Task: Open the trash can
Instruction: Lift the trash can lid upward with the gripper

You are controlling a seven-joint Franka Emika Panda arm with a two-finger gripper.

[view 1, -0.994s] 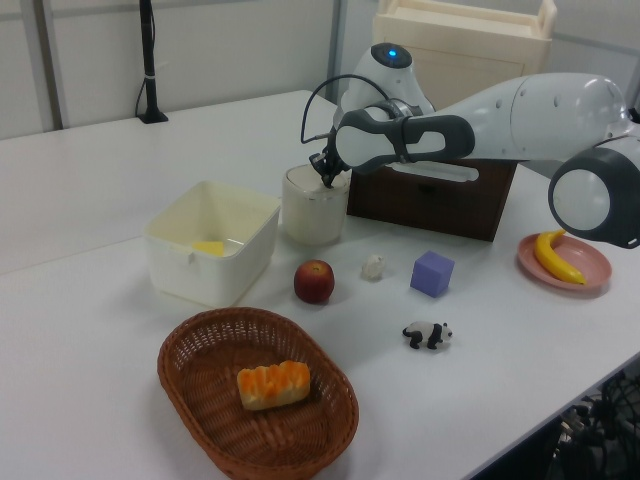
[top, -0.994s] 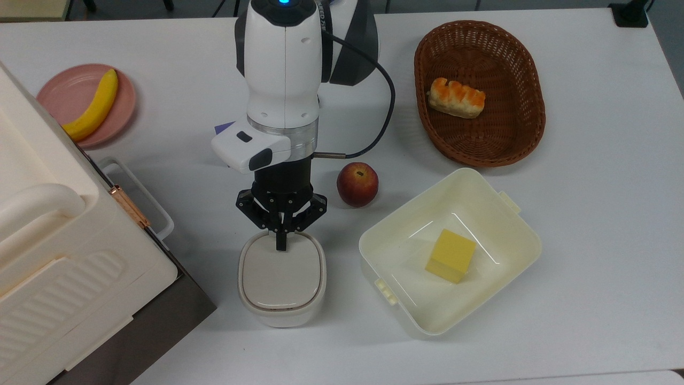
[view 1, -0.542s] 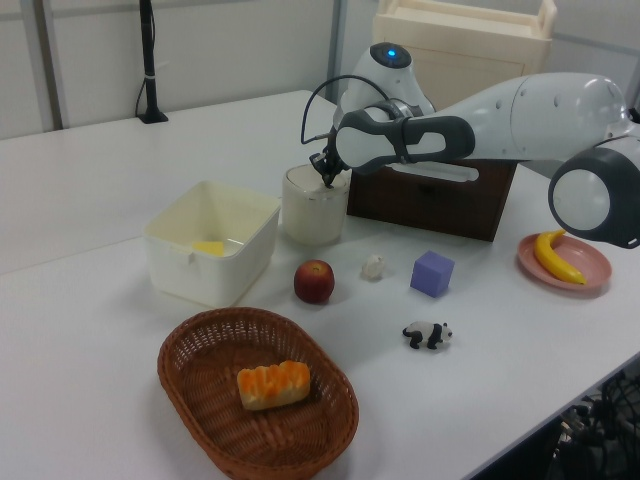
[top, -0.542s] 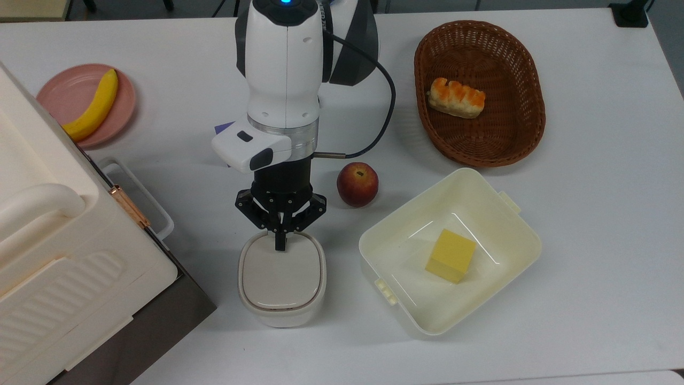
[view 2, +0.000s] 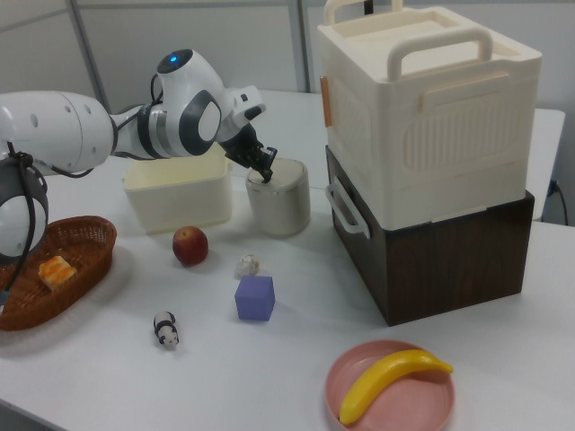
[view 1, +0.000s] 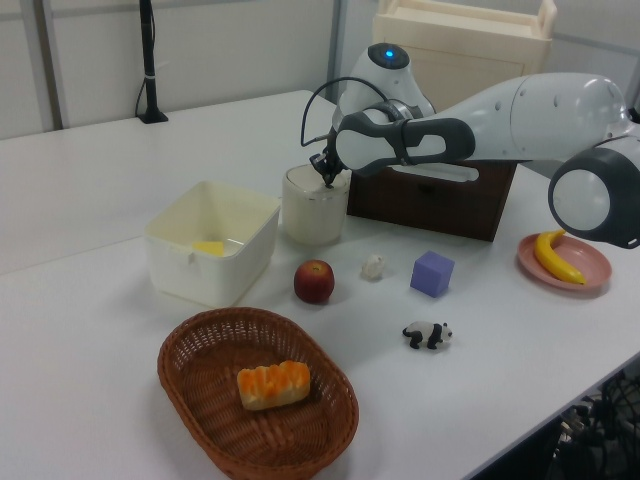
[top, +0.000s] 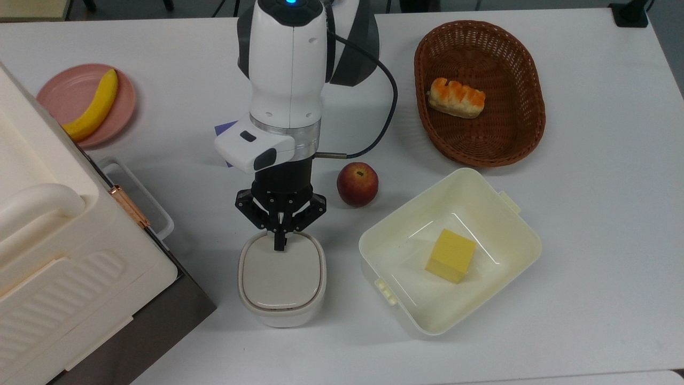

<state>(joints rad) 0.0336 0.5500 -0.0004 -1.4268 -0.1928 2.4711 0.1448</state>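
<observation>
The trash can is a small off-white rounded-square bin with a flat greyish-beige lid lying closed on it. It stands on the white table between the big cream case and the square tub. My gripper points down at the lid's upper edge in the top view, its black fingers pressed together into one tip touching the lid. In the left view the gripper rests on the top of the trash can. The right view shows the gripper at the rim of the trash can.
A cream square tub holding a yellow block sits to the top view's right of the bin, with an apple behind it. The large cream ribbed case on a dark box stands close at the top view's left. A wicker basket with bread and a pink plate with a banana lie farther off.
The arm's wrist housing has shifted slightly to the top view's right. The fingertips stay at the lid's edge and the lid remains closed.
</observation>
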